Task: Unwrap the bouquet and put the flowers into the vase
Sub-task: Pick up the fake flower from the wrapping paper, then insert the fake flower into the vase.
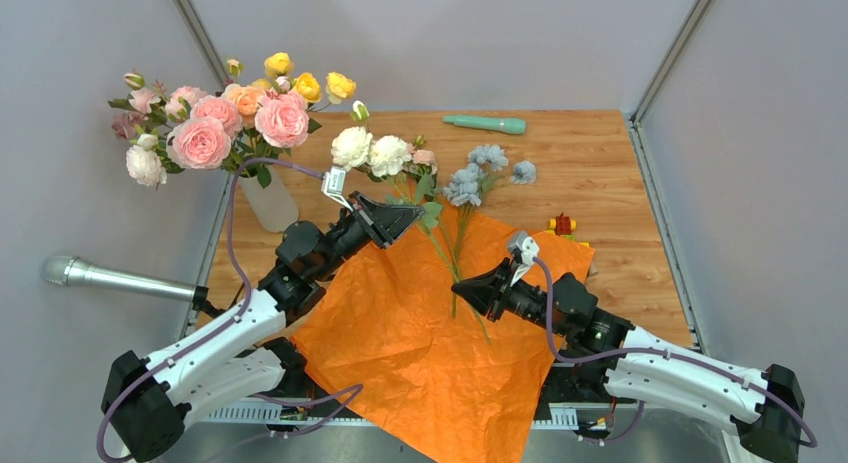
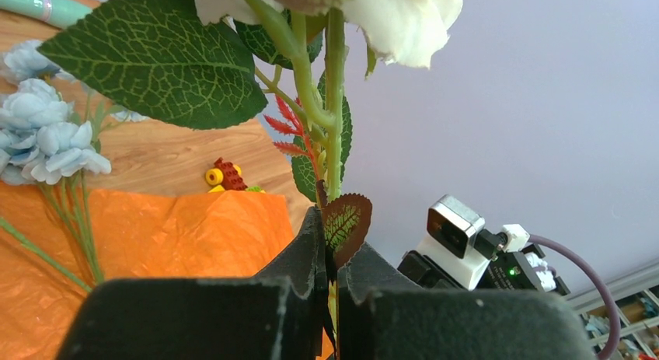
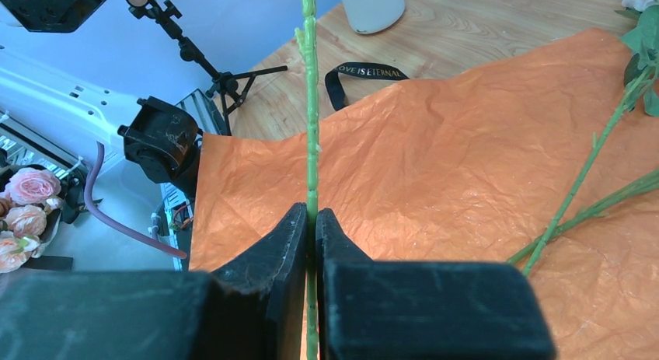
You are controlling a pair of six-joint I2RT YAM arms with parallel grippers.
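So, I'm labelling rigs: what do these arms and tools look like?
The left arm and right arm: white shells, black joints. The left tool and right tool: black wedges, each with a white camera. A purple cable runs along each.

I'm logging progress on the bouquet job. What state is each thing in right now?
vase: upright, holding pink, peach and yellow flowers.
paper: unfolded, spread flat.
black strap: off the bouquet, lying on the table.
white flowers: stem clamped in the left gripper.
blue flowers: lying loose, stems on the paper.
left gripper: shut on the white flowers.
right gripper: shut on a green stem.
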